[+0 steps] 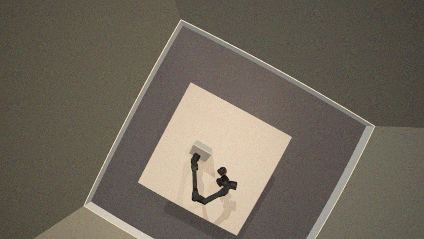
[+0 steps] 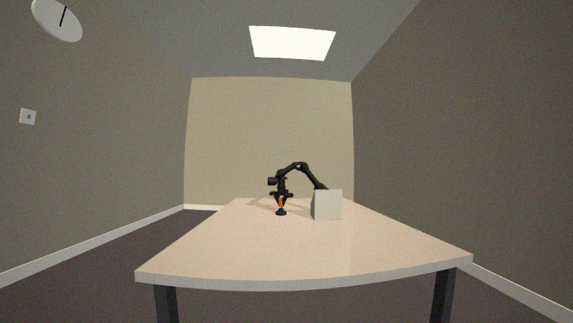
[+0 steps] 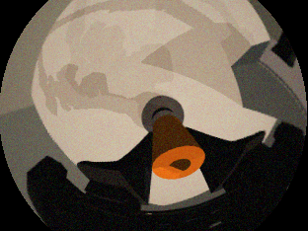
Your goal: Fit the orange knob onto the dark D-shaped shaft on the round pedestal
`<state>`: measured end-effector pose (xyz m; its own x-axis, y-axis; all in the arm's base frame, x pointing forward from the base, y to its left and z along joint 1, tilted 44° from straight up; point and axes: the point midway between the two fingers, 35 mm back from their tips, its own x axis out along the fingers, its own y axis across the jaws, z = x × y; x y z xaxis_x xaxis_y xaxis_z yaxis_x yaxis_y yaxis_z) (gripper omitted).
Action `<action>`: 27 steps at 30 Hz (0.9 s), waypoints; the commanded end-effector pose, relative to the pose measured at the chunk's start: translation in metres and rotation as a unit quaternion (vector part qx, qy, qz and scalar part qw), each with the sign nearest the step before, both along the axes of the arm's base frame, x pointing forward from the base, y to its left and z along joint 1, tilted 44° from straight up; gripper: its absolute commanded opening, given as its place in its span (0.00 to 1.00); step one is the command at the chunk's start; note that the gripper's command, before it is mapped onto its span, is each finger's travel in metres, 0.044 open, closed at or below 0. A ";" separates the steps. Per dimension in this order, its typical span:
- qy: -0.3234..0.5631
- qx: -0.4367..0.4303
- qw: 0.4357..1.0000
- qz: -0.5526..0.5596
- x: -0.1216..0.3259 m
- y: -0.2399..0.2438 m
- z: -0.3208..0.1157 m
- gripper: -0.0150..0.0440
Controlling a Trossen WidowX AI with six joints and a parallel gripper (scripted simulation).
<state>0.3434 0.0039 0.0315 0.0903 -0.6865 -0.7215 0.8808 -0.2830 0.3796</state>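
The orange knob (image 2: 280, 202) (image 3: 170, 140) is upright between the fingers. Its ring-like top with a dark D-shaped hole faces the wrist camera. My gripper (image 2: 280, 204) (image 3: 168, 131) is shut on the knob, one black finger on each side. The dark round pedestal (image 2: 281, 212) (image 3: 148, 116) stands on the table directly below the knob. In the exterior view a short dark stretch shows between the knob's lower end and the pedestal's base, so the knob is not down on the base. The shaft's flat side is hidden, and whether the shaft's tip is inside the hole cannot be told.
A pale grey-green block (image 1: 201, 151) (image 2: 328, 205) stands on the table (image 1: 237, 130) (image 2: 280, 252) beside the arm's base. It is to the right of the pedestal in the exterior view. The arm's shadows fall across the table top.
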 end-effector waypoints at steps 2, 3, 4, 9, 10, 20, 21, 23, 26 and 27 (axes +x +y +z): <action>-0.006 0.001 1.000 -0.004 0.001 0.003 0.004 0.25; -0.012 0.002 1.000 -0.010 0.001 0.003 0.004 0.25; -0.022 0.003 1.000 -0.020 0.001 0.003 0.004 0.25; -0.075 0.010 0.994 -0.076 0.002 0.004 0.003 0.25; -0.075 0.010 0.994 -0.076 0.002 0.004 0.003 0.25; -0.075 0.010 0.994 -0.076 0.000 0.002 0.001 0.25; -0.075 0.010 0.994 -0.076 0.001 0.002 0.001 0.25; -0.075 0.010 0.994 -0.076 0.001 0.001 0.002 0.25; -0.075 0.010 0.994 -0.076 0.001 0.001 0.001 0.25; -0.075 0.010 0.994 -0.076 0.001 0.000 0.000 0.25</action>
<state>0.3439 0.0041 0.0325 0.0904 -0.6865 -0.7215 0.7655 -0.4154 0.4913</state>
